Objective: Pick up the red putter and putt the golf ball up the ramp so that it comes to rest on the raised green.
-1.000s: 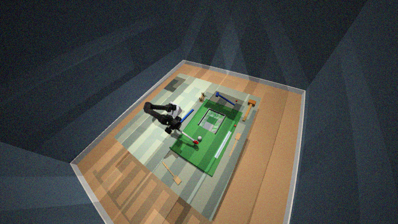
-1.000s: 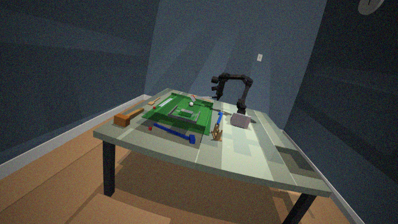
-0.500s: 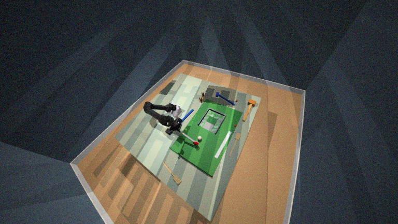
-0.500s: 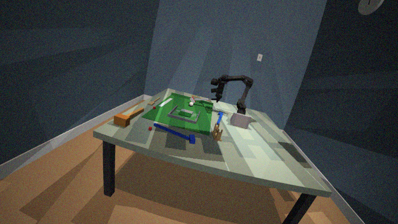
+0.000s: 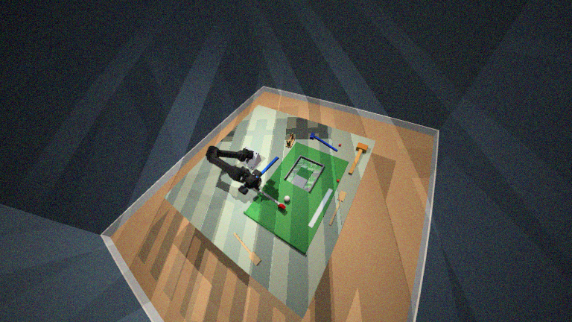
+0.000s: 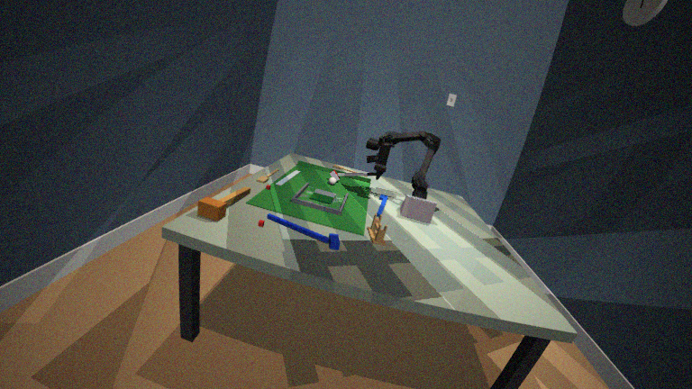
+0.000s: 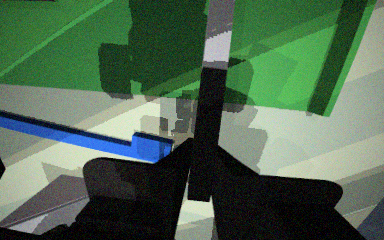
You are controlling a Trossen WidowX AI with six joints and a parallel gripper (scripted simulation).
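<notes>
The table (image 6: 459, 283) carries a green putting mat (image 5: 295, 212), with the black arm (image 5: 226, 162) mounted beside the mat's edge. Set into the mat is the raised green (image 5: 304, 171), a grey-framed square platform. A white strip (image 5: 320, 208) lies along the far side of the mat. Around the mat lie a wooden mallet (image 5: 358, 156), a blue putter (image 5: 323, 141), a second blue putter (image 5: 269, 165) near the arm's base, and two flat wooden spatulas (image 5: 248, 249) (image 5: 338, 206). A small wooden rack (image 5: 290, 139) stands near one corner of the mat.

The end effector (image 5: 252, 182) is clenched on the dark grip of the red putter (image 5: 269, 197); the wrist view shows the shaft running straight out between the fingers over the mat's edge. The putter's red head (image 5: 281, 206) sits low at the mat, just beside the white golf ball (image 5: 287, 197), between the ball and the mat's near edge. Between ball and raised green lies open mat. Two tiny red cubes (image 5: 339, 144) (image 5: 337, 180) rest off to the side.
</notes>
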